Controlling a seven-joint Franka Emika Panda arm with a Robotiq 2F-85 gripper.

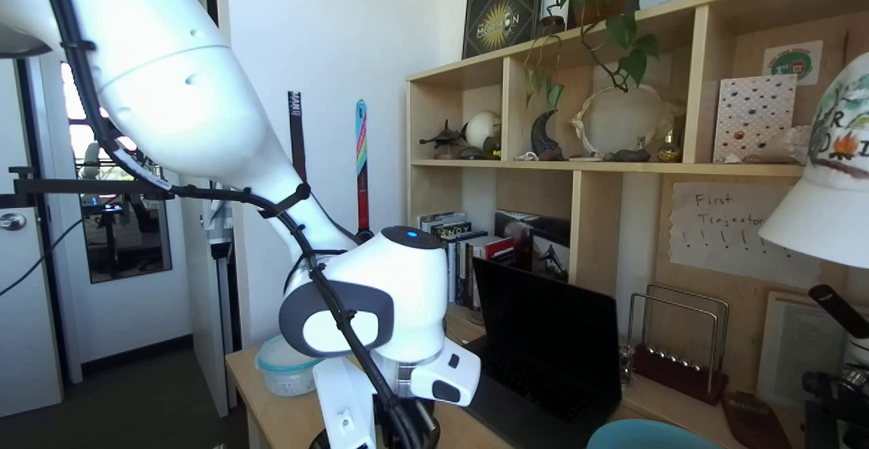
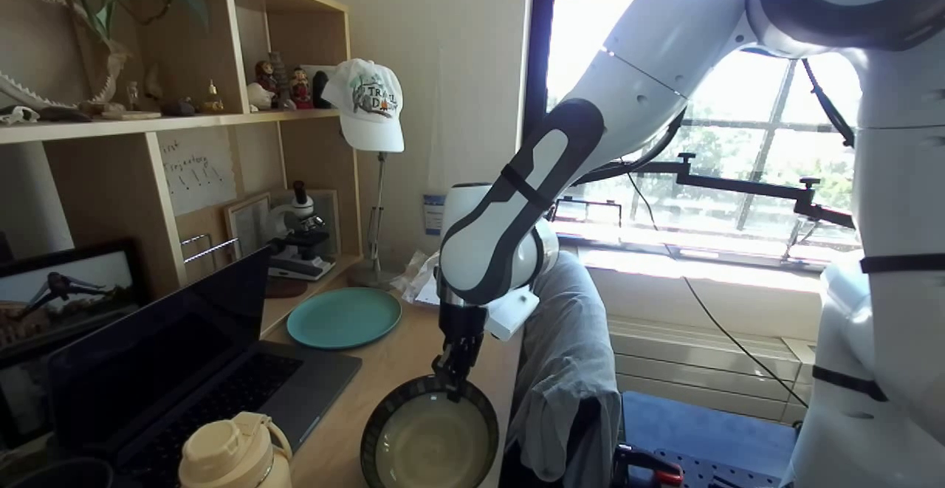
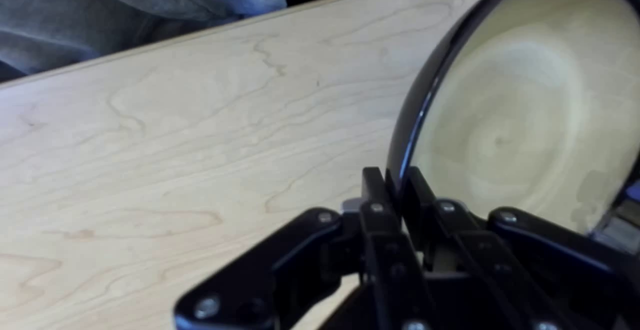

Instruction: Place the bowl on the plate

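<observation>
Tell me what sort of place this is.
Probably an office or home study: an open laptop sits on the wooden desk, books stand in the shelving, and a microscope stands nearby.

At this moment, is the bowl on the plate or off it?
Off: in an exterior view, the bowl is apart from the plate, the desk showing between them.
</observation>
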